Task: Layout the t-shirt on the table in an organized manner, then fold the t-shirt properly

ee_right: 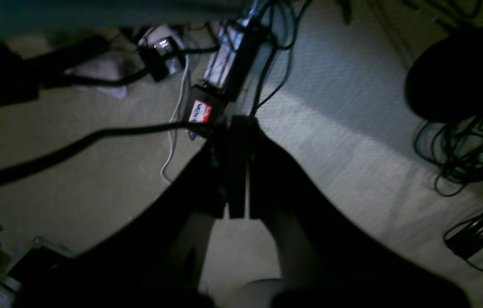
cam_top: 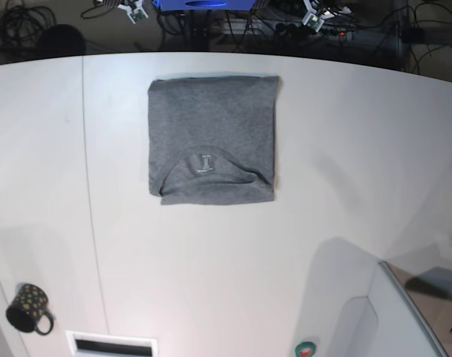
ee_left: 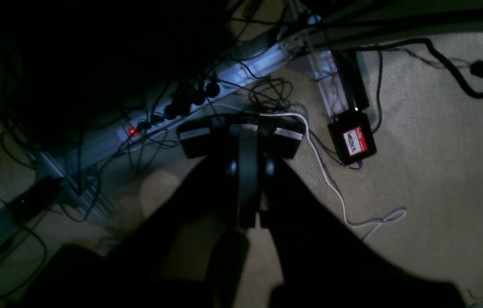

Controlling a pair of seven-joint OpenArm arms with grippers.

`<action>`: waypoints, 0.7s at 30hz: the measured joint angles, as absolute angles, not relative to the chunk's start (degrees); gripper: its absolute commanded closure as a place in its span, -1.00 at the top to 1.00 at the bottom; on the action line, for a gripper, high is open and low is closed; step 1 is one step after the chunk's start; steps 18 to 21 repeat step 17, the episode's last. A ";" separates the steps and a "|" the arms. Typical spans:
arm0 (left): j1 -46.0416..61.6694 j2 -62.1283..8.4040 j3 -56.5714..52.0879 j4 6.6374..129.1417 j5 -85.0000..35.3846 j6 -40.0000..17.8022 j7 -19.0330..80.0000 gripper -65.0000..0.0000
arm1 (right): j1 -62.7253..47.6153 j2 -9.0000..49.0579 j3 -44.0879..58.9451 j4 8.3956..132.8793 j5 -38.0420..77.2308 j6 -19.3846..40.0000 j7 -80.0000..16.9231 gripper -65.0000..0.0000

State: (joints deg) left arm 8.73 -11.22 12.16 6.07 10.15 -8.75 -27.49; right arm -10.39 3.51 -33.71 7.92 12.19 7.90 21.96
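The heather-grey t-shirt (cam_top: 211,137) lies folded into a neat rectangle on the white table (cam_top: 337,171), toward the far middle, with its small light label (cam_top: 204,162) facing up near the front fold. Both grippers show at the top edge of the base view. In the left wrist view my left gripper (ee_left: 247,137) has its fingers pressed together, empty, over carpet and cables. In the right wrist view my right gripper (ee_right: 238,126) is likewise shut and empty above the floor. The t-shirt is in neither wrist view.
A black dotted mug (cam_top: 27,307) stands at the table's front left. A thin dark seam (cam_top: 88,186) runs down the left side. A grey panel (cam_top: 404,312) and a small round green item (cam_top: 305,347) sit at the front right. A power strip (ee_left: 168,113) and cables lie on the floor.
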 measured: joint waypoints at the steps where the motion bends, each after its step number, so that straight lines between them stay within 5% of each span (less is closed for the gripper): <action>1: 8.60 -11.25 12.16 6.15 10.04 -8.75 -27.57 -1.00 | -10.37 3.51 -33.71 7.92 12.19 7.90 22.09 -1.00; 21: 9.87 -7.35 12.08 6.00 9.85 -8.49 -27.16 -1.00 | -10.39 5.63 -34.00 7.92 12.16 7.92 21.89 -1.00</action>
